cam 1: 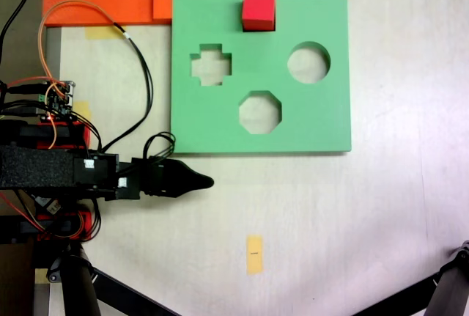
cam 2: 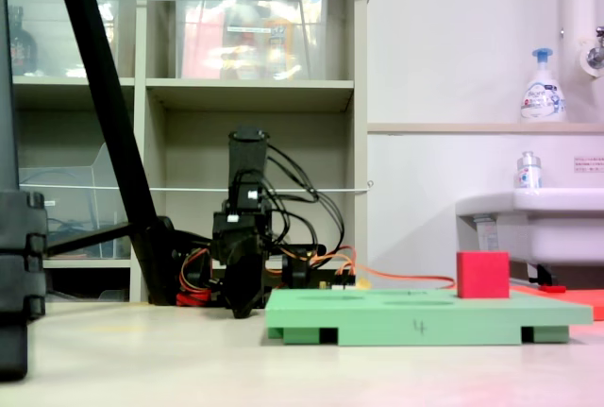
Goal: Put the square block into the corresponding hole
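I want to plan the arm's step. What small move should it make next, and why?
Probably swing the pincer toward the cube. The pincer sits off the board, apparently empty. The cube seems to stand at the square hole near the board's far edge, but whether it is already seated cannot be told.

In the first exterior view, square block point(cam 1: 259, 9) sits in the board point(cam 1: 322, 122) near its top edge; gripper point(cam 1: 196, 181) lies below the board's lower-left corner.

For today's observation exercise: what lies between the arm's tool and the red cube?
In the first exterior view, the tool and the red cube are separated by bare tabletop, then the green board, with its cross-shaped cut-out near the line.
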